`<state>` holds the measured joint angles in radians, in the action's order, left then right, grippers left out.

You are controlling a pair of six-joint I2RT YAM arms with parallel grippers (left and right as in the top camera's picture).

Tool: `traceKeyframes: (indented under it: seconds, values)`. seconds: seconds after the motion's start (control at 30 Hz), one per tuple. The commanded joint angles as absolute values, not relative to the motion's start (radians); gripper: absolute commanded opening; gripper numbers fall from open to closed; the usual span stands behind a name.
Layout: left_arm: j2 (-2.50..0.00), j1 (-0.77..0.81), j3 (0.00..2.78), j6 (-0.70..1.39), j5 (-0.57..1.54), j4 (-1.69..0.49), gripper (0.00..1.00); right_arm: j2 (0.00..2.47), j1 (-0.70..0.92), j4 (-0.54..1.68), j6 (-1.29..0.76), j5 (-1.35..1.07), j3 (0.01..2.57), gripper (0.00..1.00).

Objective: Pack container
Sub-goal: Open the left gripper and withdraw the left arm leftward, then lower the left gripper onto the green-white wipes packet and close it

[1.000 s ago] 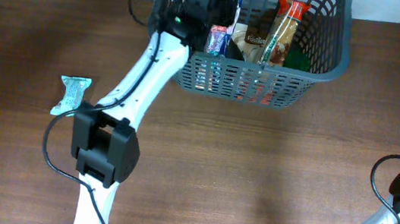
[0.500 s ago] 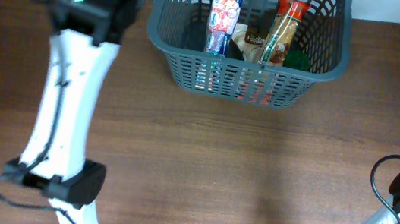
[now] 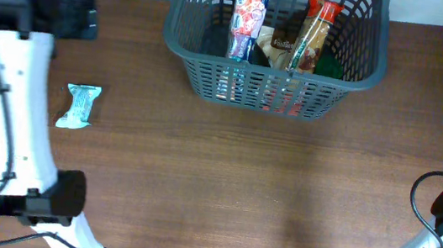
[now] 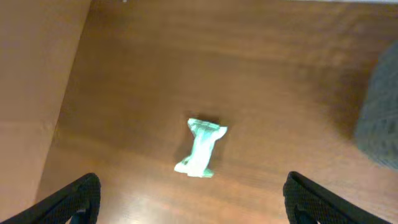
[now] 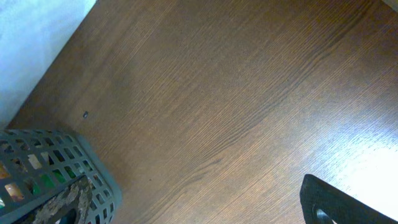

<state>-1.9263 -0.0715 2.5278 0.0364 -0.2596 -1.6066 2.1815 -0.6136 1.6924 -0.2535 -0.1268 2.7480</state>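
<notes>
Packets (image 3: pixel 248 21) stand in the container (image 3: pixel 267 94); one green packet (image 3: pixel 80 105) lies unpacked on the tabletop (image 3: pixel 239 185) near the left pincer (image 4: pixel 193 196), open and empty like the right pincer (image 5: pixel 348 202).

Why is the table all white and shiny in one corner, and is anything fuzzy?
Right wrist view: light glares off the table at the lower right, washing out the wood grain. Left wrist view: the green packet is blurred, and the container at the right edge is a grey blur. Overhead view: evenly lit.

Dk grey slotted container (image 3: pixel 243 88), upright, top centre, partly filled
</notes>
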Motion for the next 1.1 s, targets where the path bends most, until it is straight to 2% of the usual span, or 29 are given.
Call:
traceKeyframes:
  seconds: [0.0, 0.1, 0.23, 0.33, 0.5, 0.63, 0.87, 0.97, 1.07]
  values:
    - [-1.928, -0.211, 2.509, -0.115, 0.014, -1.627, 0.86, 2.185, -0.609, 1.698, -0.243, -0.111, 2.747, 0.99]
    - [-1.928, -0.303, 2.460, -0.202, 0.129, -1.634, 0.86, 2.185, -0.609, 1.698, -0.243, -0.111, 2.747, 0.99]
    - [-1.928, -0.353, 2.301, -0.274, 0.130, -1.613, 0.86, 2.185, -0.609, 1.698, -0.243, -0.111, 2.747, 0.99]
    - [-1.928, -0.356, 2.058, -0.282, 0.124, -1.465, 0.86, 2.185, -0.609, 1.698, -0.243, -0.111, 2.747, 0.99]
    - [-1.928, -0.349, 1.811, -0.282, 0.123, -1.251, 0.86, 2.185, -0.609, 1.698, -0.243, -0.111, 2.747, 0.99]
    - [-1.930, -0.350, 1.673, -0.275, 0.065, -1.113, 0.86, 2.185, -0.609, 1.698, -0.243, -0.111, 2.747, 0.99]
    - [-1.932, -0.350, 1.546, -0.275, 0.042, -1.002, 0.87, 2.185, -0.609, 1.698, -0.243, -0.111, 2.747, 0.99]
    - [-1.932, -0.350, 1.500, -0.275, 0.031, -0.931, 0.99, 2.185, -0.609, 1.698, -0.243, -0.111, 2.747, 0.99]
    - [-1.932, -0.350, 1.479, -0.274, 0.030, -0.883, 0.99, 2.185, -0.609, 1.698, -0.243, -0.111, 2.747, 0.99]
